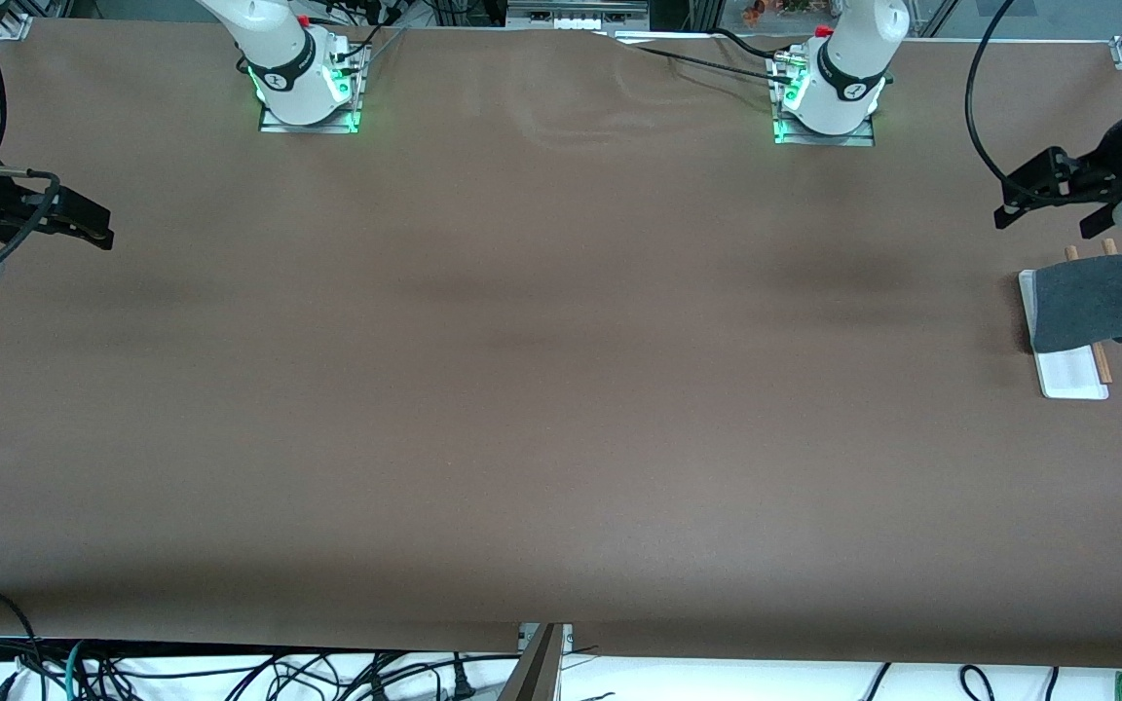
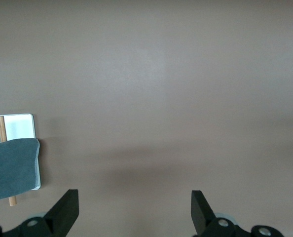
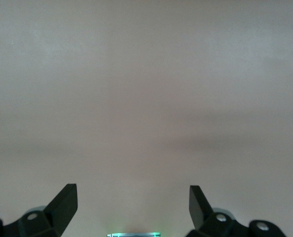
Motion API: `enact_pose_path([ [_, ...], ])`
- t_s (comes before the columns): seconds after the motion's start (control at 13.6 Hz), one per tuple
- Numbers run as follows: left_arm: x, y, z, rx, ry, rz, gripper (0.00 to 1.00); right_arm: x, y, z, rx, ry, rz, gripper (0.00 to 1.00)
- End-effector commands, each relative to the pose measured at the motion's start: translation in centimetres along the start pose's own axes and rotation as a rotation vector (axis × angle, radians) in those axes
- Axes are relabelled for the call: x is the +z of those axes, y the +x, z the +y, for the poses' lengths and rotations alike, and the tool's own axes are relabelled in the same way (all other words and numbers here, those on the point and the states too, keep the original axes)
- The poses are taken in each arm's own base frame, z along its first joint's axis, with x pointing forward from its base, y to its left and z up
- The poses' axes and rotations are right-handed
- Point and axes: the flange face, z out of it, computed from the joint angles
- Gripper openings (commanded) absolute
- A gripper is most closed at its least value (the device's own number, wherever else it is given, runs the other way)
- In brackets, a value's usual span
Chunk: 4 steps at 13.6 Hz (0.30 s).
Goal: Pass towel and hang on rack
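Towel already draped over rack rods at left arm's end. Left gripper just beside it, wide open, empty; right gripper waits, empty, probably open too (front view poor). Risk: a left-arm sweep snags the cloth off.

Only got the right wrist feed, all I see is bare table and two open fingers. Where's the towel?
Observer: The towel is draped over the rods of the rack, at the left arm's end of the table.
Operator: Left gripper holding it?
Observer: No. The left gripper is off the towel, over bare table beside the rack, fingers open and empty.
Operator: And where's my right gripper on the table?
Observer: The right gripper is at the right arm's end of the table, with nothing under it.
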Motion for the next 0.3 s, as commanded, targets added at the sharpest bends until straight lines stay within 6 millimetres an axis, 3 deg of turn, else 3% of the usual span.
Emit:
enact_pose_path([
  [0.0,0.13,-0.59,0.57,-0.019,0.038,0.013,1.00,-0.23,0.03,0.20,0.003,0.020,0.004,1.00],
  [0.22,0.06,-0.66,0.39,-0.020,0.064,0.012,1.00,-0.23,0.03,0.20,0.001,0.020,0.004,1.00],
])
